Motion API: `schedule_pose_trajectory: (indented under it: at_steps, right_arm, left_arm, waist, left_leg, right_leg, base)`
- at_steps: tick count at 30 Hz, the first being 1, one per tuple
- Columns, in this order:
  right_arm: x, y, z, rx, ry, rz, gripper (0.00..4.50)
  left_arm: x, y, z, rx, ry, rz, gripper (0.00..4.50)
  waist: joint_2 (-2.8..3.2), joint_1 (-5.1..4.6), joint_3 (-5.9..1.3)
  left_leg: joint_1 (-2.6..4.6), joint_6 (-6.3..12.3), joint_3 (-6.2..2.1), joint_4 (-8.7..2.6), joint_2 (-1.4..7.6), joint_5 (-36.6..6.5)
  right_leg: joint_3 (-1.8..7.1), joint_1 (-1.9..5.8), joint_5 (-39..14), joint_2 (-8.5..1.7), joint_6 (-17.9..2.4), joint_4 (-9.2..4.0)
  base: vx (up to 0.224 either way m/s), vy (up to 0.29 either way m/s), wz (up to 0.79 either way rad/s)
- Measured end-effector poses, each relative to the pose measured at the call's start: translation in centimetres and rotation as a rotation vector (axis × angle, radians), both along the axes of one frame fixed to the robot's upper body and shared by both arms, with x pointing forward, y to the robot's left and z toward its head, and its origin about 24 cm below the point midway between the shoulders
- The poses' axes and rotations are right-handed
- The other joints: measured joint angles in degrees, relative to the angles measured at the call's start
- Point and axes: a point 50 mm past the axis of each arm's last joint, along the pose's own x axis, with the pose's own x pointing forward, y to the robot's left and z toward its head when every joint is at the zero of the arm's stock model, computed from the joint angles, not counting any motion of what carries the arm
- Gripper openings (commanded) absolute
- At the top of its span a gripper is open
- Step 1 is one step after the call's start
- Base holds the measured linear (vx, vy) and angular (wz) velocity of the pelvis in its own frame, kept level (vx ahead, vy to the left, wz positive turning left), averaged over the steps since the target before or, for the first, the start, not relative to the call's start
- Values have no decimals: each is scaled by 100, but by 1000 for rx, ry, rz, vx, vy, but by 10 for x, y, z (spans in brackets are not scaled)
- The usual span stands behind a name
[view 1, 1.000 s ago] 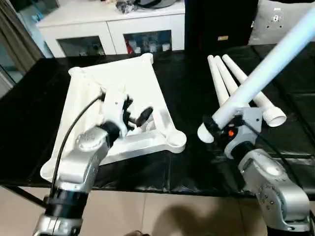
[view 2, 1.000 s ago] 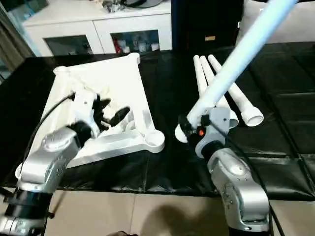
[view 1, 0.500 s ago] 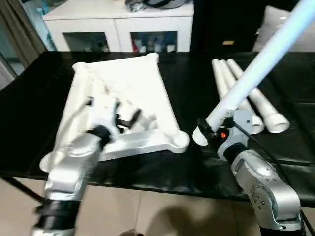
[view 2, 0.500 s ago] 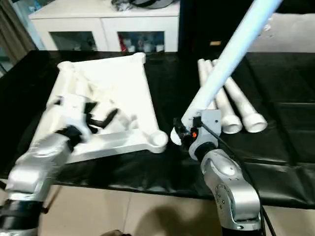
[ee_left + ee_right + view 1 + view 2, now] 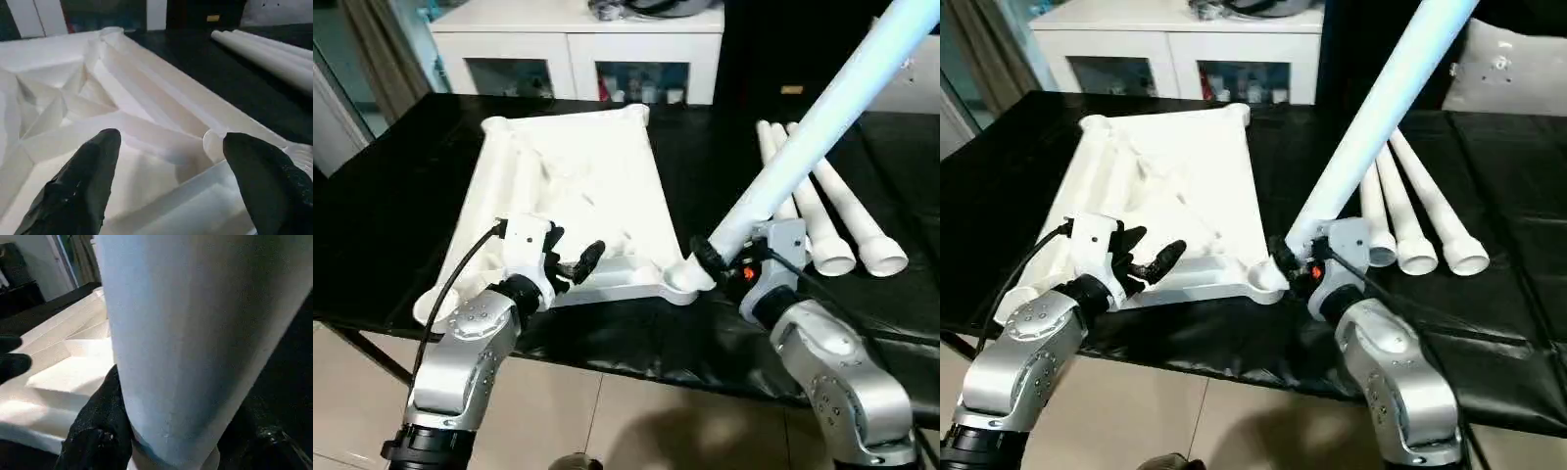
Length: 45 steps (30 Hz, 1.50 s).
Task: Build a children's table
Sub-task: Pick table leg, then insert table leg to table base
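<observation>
A white cabinet (image 5: 578,44) with glass doors stood behind the black table (image 5: 391,196), and a grey cushion (image 5: 1513,64) showed past its far right corner. Three spare legs (image 5: 1410,211) lay side by side toward the table's right edge, smooth tapered white tubes with open round ends. The tabletop (image 5: 568,186) lay underside up on the left half, white plastic with ribs and round sockets at its corners, its near edge at the table's front edge. The left gripper (image 5: 570,262) hovered over the ribs at that near edge, jaws spread wide, holding nothing. The right gripper (image 5: 1295,262) was clamped on the fourth leg (image 5: 813,122), whose lower end sat at the near right corner socket (image 5: 1263,279), tilted up and away.
</observation>
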Motion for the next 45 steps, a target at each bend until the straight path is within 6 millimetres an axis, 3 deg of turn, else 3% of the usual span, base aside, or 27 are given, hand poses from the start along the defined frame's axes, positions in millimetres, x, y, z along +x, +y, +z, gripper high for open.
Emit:
schedule_pose_trajectory:
  at_steps: [4, 10, 17, 23, 32, 45]
  right_arm:
    - [3, -5, -3, 1, 11, -21, 190]
    - [9, -9, -1, -16, -10, 11, 190]
    - [14, -22, 5, -11, -30, 32, 190]
    - [13, -25, 5, -20, -6, 101, 190]
    - [12, -22, 1, -17, 13, 138, 190]
    - [15, -19, 0, -13, 20, 160, 190]
  left_arm:
    - [6, 1, 1, 22, -3, -12, 383]
    - [13, -11, 2, 113, 26, -271, 383]
    - [18, -18, -13, 212, 112, -580, 326]
    - [29, -25, -12, 270, 151, -758, 275]
    - [41, -27, -23, 402, 156, -826, 209]
    - [48, -18, -34, 413, 196, -822, 100]
  waist:
    - [-18, -2, -2]
    - [-18, 6, -3]
    - [-14, 2, -5]
    - [-12, 5, -6]
    - [-15, 8, -4]
    - [-22, 21, 0]
  left_leg:
    - [1, 5, 8, 0, -1, 1]
    - [0, 14, 14, -1, -2, 7]
    - [1, 22, 21, 0, -3, 8]
    - [2, 28, 28, 1, -3, 12]
    - [1, 35, 33, 2, -2, 16]
    - [0, 49, 45, 3, -1, 22]
  right_leg:
    - [3, -1, 3, -4, 8, 0]
    - [4, -5, 5, -8, 11, 2]
    - [5, -5, 9, -13, 9, 6]
    - [5, -3, 12, -17, 6, 9]
    - [3, -4, 15, -20, 4, 11]
    - [2, -4, 18, -27, 1, 12]
  base:
    - [0, 0, 0]
    - [0, 0, 0]
    - [0, 0, 0]
    - [0, 0, 0]
    - [0, 0, 0]
    - [0, 0, 0]
